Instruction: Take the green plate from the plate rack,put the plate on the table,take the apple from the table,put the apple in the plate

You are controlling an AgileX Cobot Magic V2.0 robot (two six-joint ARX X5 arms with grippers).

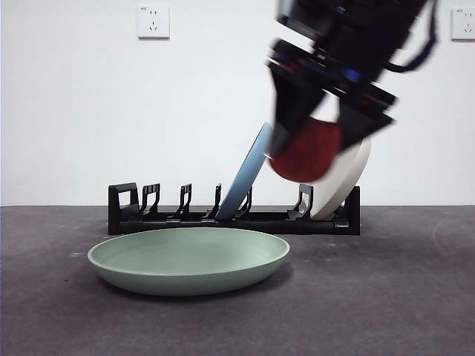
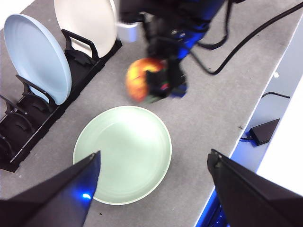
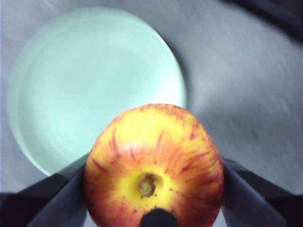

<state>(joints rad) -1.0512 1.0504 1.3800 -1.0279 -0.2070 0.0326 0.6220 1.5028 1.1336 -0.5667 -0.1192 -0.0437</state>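
The right hand [image 1: 308,152] holds the apple [image 1: 306,150] between its two jaws, well above the table [image 1: 401,297]. In the right wrist view the apple's stem dip faces the camera and the jaws press on its two flanks.

The green plate [image 1: 189,261] lies flat on the table in front of the plate rack [image 1: 223,219]. From the apple, the plate lies below and to one side, not directly underneath: in the left wrist view the apple hangs beyond the plate's rim, toward the rack end holding the cream-white plate [image 2: 87,21].

The light blue plate [image 1: 249,174] leans in the rack just behind the travel path. Bare table surrounds the green plate's other sides.

The left hand [image 2: 154,177] hovers over the plate with jaws wide apart, holding nothing.

Judgement: the right hand is placed for the transfer, which requires lateral travel over the plate centre, then descent.
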